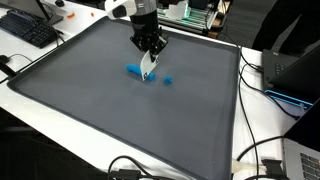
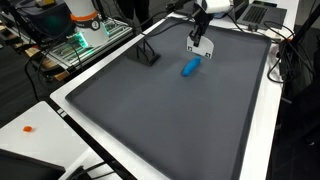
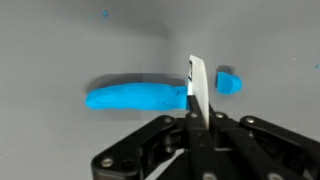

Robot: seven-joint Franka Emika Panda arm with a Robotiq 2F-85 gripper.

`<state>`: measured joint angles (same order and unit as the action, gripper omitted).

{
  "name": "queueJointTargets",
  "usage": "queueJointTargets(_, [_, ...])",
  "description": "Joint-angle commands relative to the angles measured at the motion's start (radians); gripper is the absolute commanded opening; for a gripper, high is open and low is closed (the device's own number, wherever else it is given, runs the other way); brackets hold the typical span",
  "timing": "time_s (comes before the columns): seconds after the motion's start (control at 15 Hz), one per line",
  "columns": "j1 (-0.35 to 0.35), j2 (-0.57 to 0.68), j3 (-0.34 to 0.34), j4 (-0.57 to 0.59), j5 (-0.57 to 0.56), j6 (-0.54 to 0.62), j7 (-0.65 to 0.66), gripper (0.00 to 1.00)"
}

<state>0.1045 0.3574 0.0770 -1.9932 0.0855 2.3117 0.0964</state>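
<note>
Fingers [image 3: 190, 125] sit closest in the wrist view, clamped together on a thin white blade [image 3: 197, 85] that stands on edge. The blade's tip is by the long blue piece [image 3: 135, 97], near its end. Can't tell whether it touches it. Plain grey surface underneath.

In an exterior view: a dark grey mat [image 1: 120, 110] covers most of the white desk [image 1: 50, 112]. Fingers [image 1: 150, 55] hang over the long blue piece [image 1: 133, 70], with the small blue piece [image 1: 168, 79] just beside it, both nearer the desk's far edge. A keyboard [image 1: 30, 30] lies off a far corner and cables [image 1: 265, 150] run along a side edge.

In an exterior view: fingers [image 2: 197, 42] are just above the long blue piece [image 2: 190, 67], toward the far edge. A black stand [image 2: 147, 52] sits near it on the mat. An orange bit [image 2: 28, 128] lies on bare desk at the near corner, and an equipment rack [image 2: 80, 42] stands beyond the desk.
</note>
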Motion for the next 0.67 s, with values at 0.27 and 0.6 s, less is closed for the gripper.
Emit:
queueJointTargets(0.27, [-0.006,-0.001,-0.013,-0.038,-0.026,0.029,-0.020,0.01])
queueJointTargets(0.6, [-0.009,0.018,-0.016,-0.055,-0.038,0.076,-0.034,0.01])
